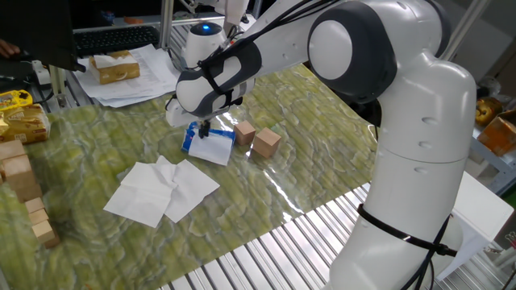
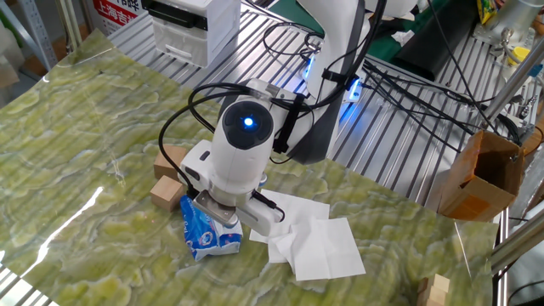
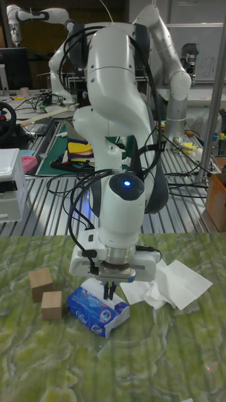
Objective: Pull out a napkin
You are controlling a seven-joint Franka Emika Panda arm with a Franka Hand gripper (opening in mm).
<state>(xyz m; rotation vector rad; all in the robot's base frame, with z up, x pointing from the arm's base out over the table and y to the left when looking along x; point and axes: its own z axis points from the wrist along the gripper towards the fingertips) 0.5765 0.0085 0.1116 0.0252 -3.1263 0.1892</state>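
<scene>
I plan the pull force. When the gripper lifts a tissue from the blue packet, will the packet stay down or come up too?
The blue packet looks soft and light, so it may lift or slide. Nothing pins it; the gripper alone touches its top.

Two wooden cubes (image 1: 257,138) mid-frame on green marbled tabletop (image 1: 322,153). Stacked wooden blocks (image 1: 24,189) at left edge. Printed papers (image 1: 129,76) upper left, possibly under a bread pack (image 1: 113,67).
</scene>
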